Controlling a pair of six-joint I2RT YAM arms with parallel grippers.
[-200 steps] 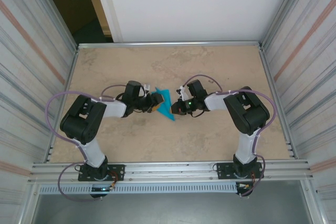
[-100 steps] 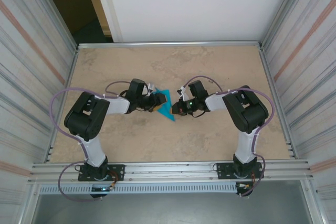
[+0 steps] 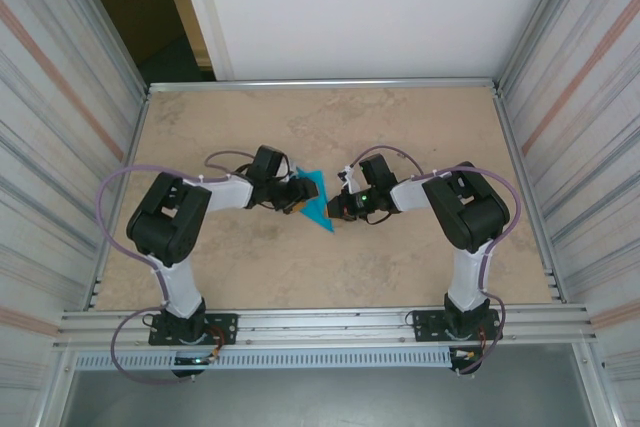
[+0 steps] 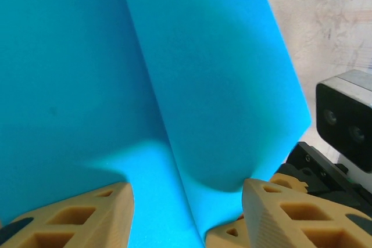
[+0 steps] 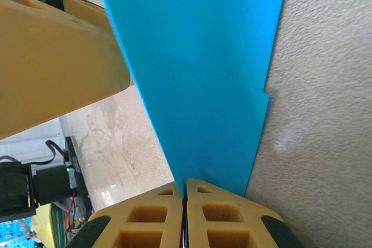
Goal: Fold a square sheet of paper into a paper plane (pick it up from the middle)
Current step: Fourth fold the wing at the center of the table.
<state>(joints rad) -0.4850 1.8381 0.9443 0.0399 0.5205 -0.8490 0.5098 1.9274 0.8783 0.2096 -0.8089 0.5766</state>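
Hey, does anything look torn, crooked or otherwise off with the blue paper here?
Only slightly: on the folded blue paper, pinched in the shut right pincer, two layer edges don't line up, leaving a small step along one side. No tears or crumpling visible.

The creased turquoise paper sheet [image 3: 315, 200] is seen at the middle of the beige stone-look tabletop [image 3: 400, 267], flanked closely: left gripper [image 3: 296, 194] at its left, right gripper [image 3: 337, 206] at its right.

Left arm [image 3: 225, 190] and right arm [image 3: 410, 190] flank the folded paper [image 3: 318, 203]; table [image 3: 400, 127] beyond lies open.
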